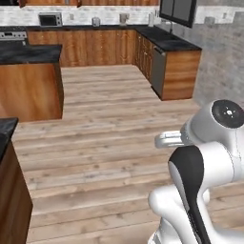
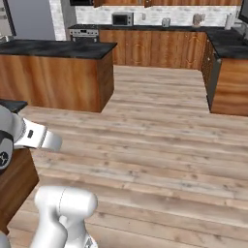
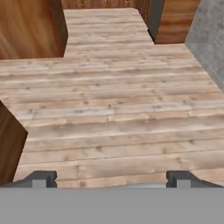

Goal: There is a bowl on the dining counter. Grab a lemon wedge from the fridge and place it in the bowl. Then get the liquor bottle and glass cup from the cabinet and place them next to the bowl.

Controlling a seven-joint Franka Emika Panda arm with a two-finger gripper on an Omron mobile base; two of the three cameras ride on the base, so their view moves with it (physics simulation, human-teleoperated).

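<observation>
In the hand view my gripper is open. Its two dark fingertips stand far apart with only plank floor between them. The dining counter, black-topped over reddish-brown wood, stands ahead to the left, and it also appears in the left base view. No bowl can be made out on the part of its top that shows. A tall grey front at the far left may be the fridge. Brown wall cabinets run along the top edge of the back wall. The lemon wedge, liquor bottle and glass cup are out of view.
A second black-topped wooden counter corner sits close on my left. The kitchen counter with the microwave lines the back wall, and its right wing juts forward. A grey brick wall closes the right side. Wide plank floor lies ahead.
</observation>
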